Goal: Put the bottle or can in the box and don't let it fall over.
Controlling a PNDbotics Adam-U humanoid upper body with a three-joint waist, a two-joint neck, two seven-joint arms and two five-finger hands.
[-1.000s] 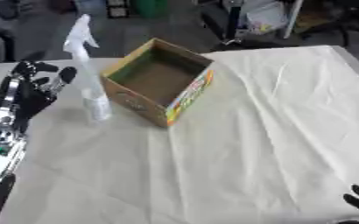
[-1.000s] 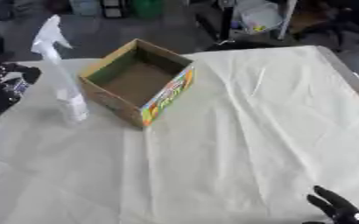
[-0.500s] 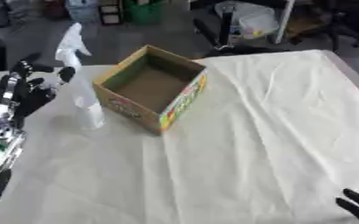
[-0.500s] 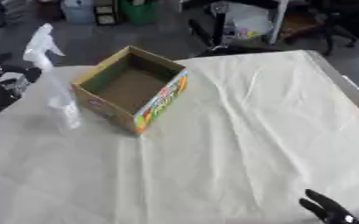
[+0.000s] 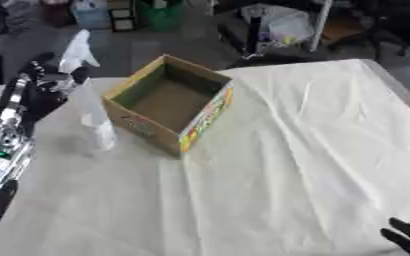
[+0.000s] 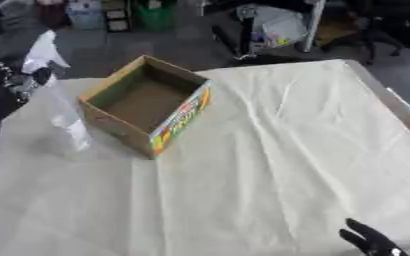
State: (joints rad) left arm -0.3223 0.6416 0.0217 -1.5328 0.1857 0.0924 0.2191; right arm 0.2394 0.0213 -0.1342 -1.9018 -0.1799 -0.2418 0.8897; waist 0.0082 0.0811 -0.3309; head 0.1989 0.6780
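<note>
Your left hand (image 5: 40, 85) is up at the far left of the table (image 5: 287, 150), right beside the spray bottle (image 5: 88, 100). Its fingers reach toward the bottle's neck, but you cannot tell whether they are closed around it. The bottle stands upright on the white cloth (image 5: 243, 200), just left of the open cardboard box (image 5: 169, 107), which holds nothing. Your right hand (image 6: 370, 240) rests at the lower right corner, fingers spread and pointing left and forward.

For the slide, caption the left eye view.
Left hand beside an upright spray bottle next to the open cardboard box on a cloth-covered table.
</note>
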